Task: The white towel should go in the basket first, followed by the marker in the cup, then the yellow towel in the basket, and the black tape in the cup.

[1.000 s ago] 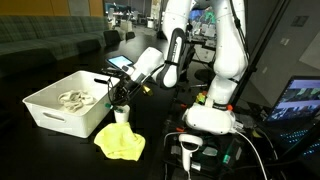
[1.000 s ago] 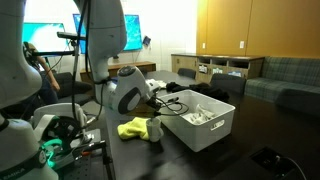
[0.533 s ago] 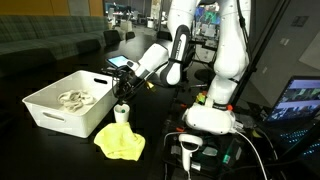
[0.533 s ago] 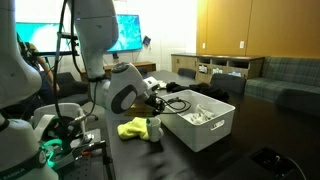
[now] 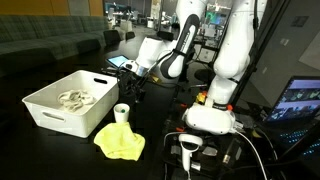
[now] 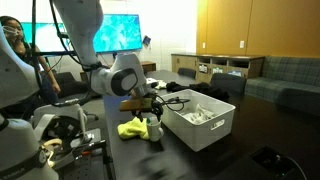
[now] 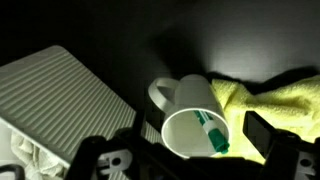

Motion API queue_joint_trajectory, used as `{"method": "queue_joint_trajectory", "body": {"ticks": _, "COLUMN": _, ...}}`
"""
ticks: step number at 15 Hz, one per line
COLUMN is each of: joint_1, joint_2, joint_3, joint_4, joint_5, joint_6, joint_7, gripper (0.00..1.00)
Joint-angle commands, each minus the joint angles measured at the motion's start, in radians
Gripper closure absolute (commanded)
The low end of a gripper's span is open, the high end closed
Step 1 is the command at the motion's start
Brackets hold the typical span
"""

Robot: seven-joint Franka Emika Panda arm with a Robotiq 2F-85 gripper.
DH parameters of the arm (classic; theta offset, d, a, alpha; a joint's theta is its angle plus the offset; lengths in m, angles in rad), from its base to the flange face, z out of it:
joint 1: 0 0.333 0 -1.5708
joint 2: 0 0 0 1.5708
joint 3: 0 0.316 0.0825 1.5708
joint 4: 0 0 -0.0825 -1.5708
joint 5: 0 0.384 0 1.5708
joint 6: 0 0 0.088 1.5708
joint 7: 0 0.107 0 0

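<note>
Marker [image 7: 212,135] in cup [image 7: 185,100] w/ hand [image 7: 190,160] spread abv.

The white towel [image 5: 72,98] lies crumpled in the basket [image 5: 58,121], a green marker [image 7: 212,133] leans inside the cup [image 7: 192,97], the yellow towel [image 7: 256,104] just beside.

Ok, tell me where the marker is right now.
In the wrist view the marker sits inside the cup, between the basket and the yellow towel.
</note>
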Motion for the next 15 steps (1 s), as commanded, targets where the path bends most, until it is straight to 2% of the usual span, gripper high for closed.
{"method": "queue_joint_trajectory", "body": {"ticks": 1, "joint_1": 0.005, "joint_2": -0.099, "joint_3": 0.064, "joint_4": 0.047, "joint_5": 0.061, "joint_6": -0.280, "joint_7": -0.043, "gripper": 0.00}}
{"method": "queue_joint_trajectory", "body": {"ticks": 4, "joint_1": 0.032, "joint_2": -0.155, "joint_3": 0.089, "joint_4": 0.116, "joint_5": 0.067, "joint_6": -0.524, "joint_7": -0.077, "gripper": 0.00}}
{"method": "queue_joint_trajectory", "body": {"ticks": 5, "joint_1": 0.216, "joint_2": -0.171, "joint_3": -0.078, "joint_4": 0.140, "joint_5": 0.047, "joint_6": -0.594, "joint_7": -0.076, "gripper": 0.00}}
{"method": "queue_joint_trajectory", "body": {"ticks": 8, "joint_1": 0.367, "joint_2": -0.194, "joint_3": -0.185, "joint_4": 0.191, "joint_5": -0.042, "joint_6": -0.756, "joint_7": -0.090, "gripper": 0.00}}
{"method": "queue_joint_trajectory", "body": {"ticks": 12, "joint_1": 0.505, "joint_2": -0.161, "joint_3": -0.256, "joint_4": 0.280, "joint_5": -0.221, "joint_6": -0.875, "joint_7": -0.095, "gripper": 0.00}}
{"method": "queue_joint_trajectory", "body": {"ticks": 15, "joint_1": 0.566, "joint_2": -0.124, "joint_3": -0.278, "joint_4": 0.335, "joint_5": -0.341, "joint_6": -0.857, "joint_7": -0.124, "gripper": 0.00}}
